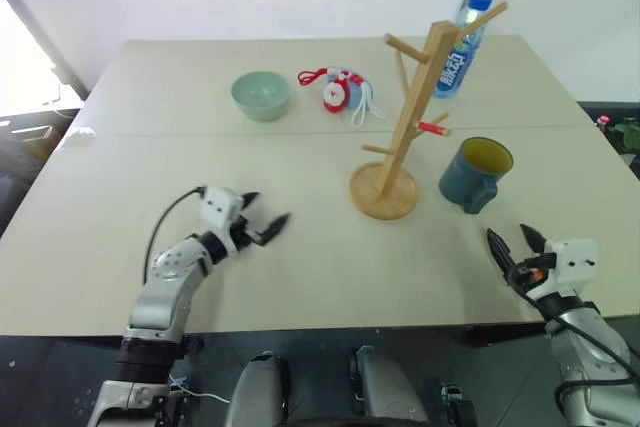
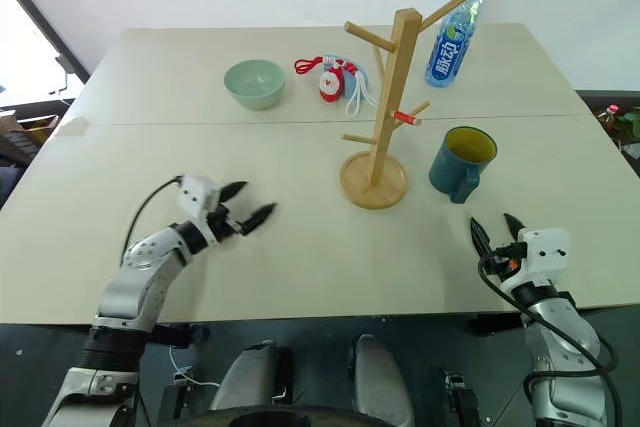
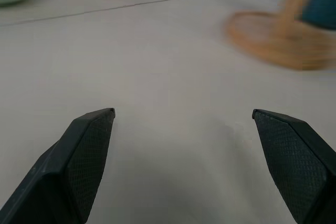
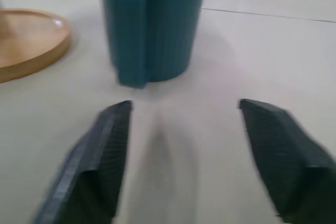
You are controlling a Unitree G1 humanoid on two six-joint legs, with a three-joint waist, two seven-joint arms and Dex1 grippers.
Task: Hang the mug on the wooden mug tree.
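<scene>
Now, with the mug (image 1: pixel 475 174) upright on the table (image 1: pixel 300 267) just beside the tree (image 1: pixel 400 127), handle facing my empty, spread right jaws, I should creep in square and pinch the handle, left jaws spread well clear.

Bright, even daylight washes the surface (image 1: pixel 300 167), with glare at the left edge. Wrist views blur the mug (image 4: pixel 152 24) and wooden mug tree (image 3: pixel 278 40).
</scene>
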